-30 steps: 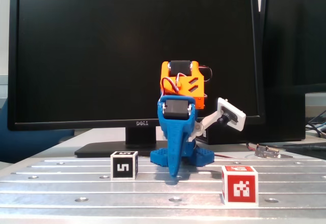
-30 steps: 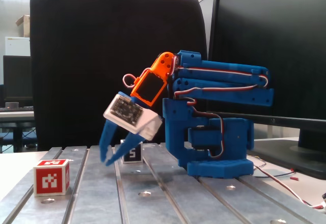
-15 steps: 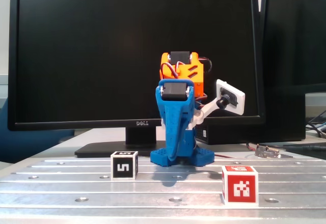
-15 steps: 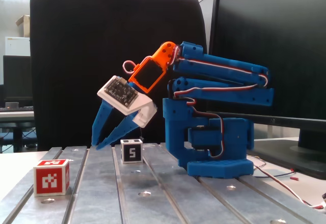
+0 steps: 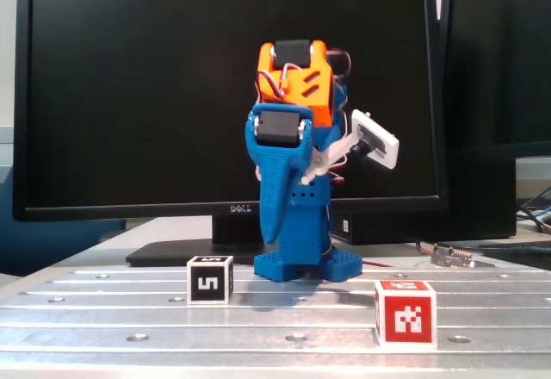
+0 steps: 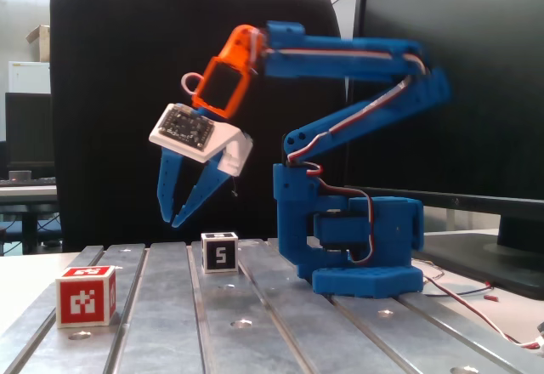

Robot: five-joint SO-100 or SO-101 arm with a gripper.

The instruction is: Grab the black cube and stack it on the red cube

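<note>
The black cube point(image 5: 210, 279) with a white "5" mark sits on the metal table, left of the arm's base in a fixed view. It also shows in the side-on fixed view point(image 6: 219, 252). The red cube point(image 5: 405, 313) with a white pixel pattern stands nearer the front, to the right. In the side-on view it is at the left point(image 6: 85, 296). My gripper point(image 6: 170, 219) hangs in the air, pointing down, above and left of the black cube in that view. Its jaws are shut and hold nothing. Seen from the front, the gripper point(image 5: 272, 238) hangs before the base.
The blue arm base point(image 6: 365, 255) stands on the slotted aluminium table point(image 5: 284, 319). A Dell monitor point(image 5: 129, 95) stands behind the base. Loose wires point(image 6: 476, 306) lie beside the base. A small metal part point(image 5: 454, 256) lies at the back right.
</note>
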